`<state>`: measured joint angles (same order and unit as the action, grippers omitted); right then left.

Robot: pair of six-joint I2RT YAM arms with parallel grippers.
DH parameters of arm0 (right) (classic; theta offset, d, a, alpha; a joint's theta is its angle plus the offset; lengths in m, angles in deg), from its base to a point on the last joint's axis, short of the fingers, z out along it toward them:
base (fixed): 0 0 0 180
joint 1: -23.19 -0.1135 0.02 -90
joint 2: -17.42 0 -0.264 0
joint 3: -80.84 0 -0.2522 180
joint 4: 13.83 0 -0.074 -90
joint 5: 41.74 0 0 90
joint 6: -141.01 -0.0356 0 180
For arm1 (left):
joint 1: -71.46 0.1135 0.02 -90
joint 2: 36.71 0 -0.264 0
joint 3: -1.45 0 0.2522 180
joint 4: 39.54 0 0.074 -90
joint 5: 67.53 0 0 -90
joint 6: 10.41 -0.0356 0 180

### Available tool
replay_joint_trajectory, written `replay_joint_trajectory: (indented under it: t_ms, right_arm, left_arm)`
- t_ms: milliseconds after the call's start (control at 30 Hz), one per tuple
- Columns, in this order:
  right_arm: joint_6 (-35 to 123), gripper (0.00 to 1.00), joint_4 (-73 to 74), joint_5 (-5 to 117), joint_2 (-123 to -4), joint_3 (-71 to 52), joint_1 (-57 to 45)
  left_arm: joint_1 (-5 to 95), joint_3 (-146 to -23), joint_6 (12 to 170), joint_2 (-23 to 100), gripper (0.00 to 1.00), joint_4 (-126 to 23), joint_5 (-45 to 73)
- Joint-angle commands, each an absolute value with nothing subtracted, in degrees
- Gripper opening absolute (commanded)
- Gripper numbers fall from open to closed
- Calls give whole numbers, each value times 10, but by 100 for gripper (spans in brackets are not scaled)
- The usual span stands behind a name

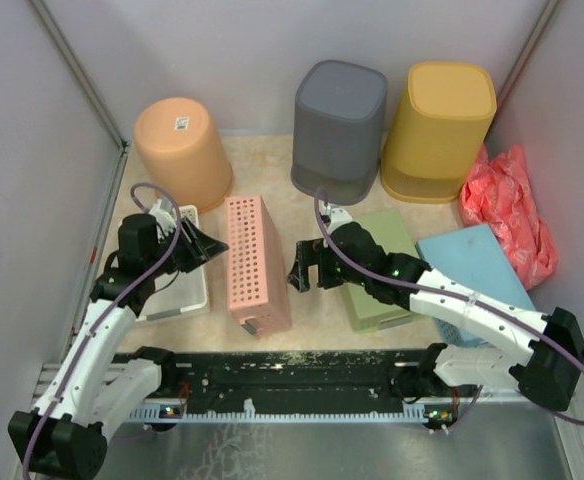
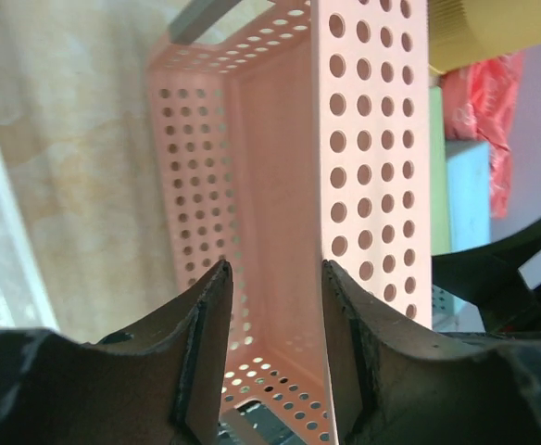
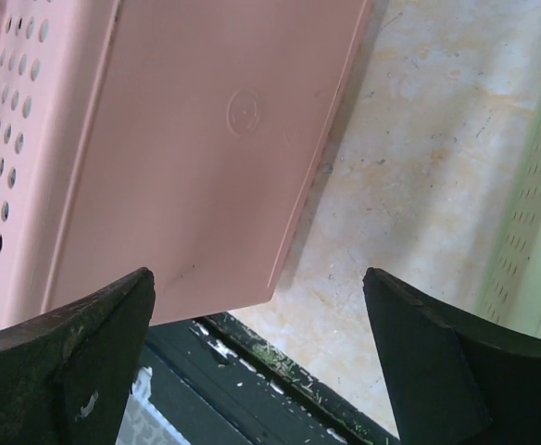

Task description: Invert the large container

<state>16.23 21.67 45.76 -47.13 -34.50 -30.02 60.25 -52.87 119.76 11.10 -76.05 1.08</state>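
Left fingers (image 2: pixel 206 352) and right fingers (image 3: pixel 85 343), both apart, flank the pink basket (image 1: pixel 257 265) tipped on its side.

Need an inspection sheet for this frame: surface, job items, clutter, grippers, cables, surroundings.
Surface: beige mottled tabletop, lightly scuffed.
Job's things: pink perforated basket stands on its long side, opening toward the left arm, solid base toward the right arm; not yet upside down.
Clutter: orange bucket, gray bin and yellow bin, all upside down at the back; red plastic bag; green basket; blue container; white tray.
Grippers: left gripper partly open at the basket's opening, nothing between its fingers; right gripper wide open beside the base.
Cables: purple cable loops along each arm.
Surroundings: pale walls; black rail at the near edge.
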Motion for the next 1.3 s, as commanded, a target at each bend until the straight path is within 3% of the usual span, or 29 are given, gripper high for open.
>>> replay_joint_trajectory:
  t_ms: [0, 300, 533, 633, 767, 867, 1067, 1267]
  right_arm:
    - [161, 94, 183, 438, -456, -320, -306]
    - [165, 95, 251, 345, -377, -327, -306]
    - [167, 96, 282, 286, -326, -335, -306]
    - [170, 96, 295, 267, -314, -331, -306]
    - [176, 96, 298, 257, -312, -331, -305]
    - [178, 96, 295, 262, -317, -330, -305]
    - [177, 96, 291, 271, -331, -330, -306]
    - [178, 96, 282, 277, -348, -326, -306]
  left_arm:
    - [607, -543, 1143, 117, 48, -892, 118]
    - [607, -532, 1110, 164, 49, -852, 64]
    - [596, -566, 1093, 206, 57, -800, -4]
    - [571, -621, 1054, 222, 64, -860, 59]
    - [560, -664, 1027, 232, 76, -950, 251]
    - [561, -658, 1039, 238, 76, -973, 334]
    - [556, -646, 1049, 266, 72, -974, 305]
    - [484, -657, 1095, 272, 71, -1005, 414]
